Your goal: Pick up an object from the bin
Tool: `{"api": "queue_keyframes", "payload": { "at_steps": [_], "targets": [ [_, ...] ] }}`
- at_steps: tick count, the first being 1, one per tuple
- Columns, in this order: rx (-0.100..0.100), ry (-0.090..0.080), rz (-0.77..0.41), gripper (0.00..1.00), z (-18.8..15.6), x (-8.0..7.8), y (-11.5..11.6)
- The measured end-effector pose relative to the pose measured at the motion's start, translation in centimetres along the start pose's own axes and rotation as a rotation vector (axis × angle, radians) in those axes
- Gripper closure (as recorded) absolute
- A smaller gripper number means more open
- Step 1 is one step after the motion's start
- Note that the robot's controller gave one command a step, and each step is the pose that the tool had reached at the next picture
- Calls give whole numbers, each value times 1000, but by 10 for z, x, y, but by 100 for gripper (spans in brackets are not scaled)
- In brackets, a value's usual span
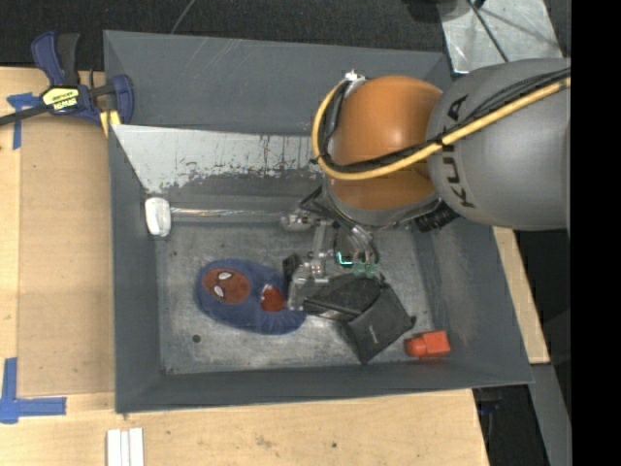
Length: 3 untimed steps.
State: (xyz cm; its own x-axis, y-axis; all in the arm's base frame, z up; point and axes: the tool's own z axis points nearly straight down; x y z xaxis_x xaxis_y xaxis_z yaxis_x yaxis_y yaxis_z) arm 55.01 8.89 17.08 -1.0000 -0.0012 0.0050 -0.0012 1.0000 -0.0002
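Note:
My gripper [296, 282] hangs low in the middle of the bin, under the orange wrist cover. Its fingertips are down at the right end of a blue soft slipper-like thing [233, 299] with a red spider-face patch and a red spot next to the fingers. Just right of the gripper lies a black wallet-like pouch [374, 318], partly tucked under the gripper body. The view does not let me judge the gap between the fingers, and I see nothing lifted between them.
A clear tube with a white cap [158, 216] lies along the back of the bin floor, running right under the arm. A small orange block [427, 344] sits near the front right corner. The arm covers the bin's right back part.

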Motion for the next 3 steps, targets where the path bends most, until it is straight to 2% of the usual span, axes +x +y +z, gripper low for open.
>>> {"api": "queue_keyframes", "payload": {
  "at_steps": [1,2,3],
  "targets": [
    [-1,-4,109,0,92,8,9],
    [-3,-9,109,100,88,7,10],
    [0,-14,-230,100,-31,-7,6]
  ]
}}
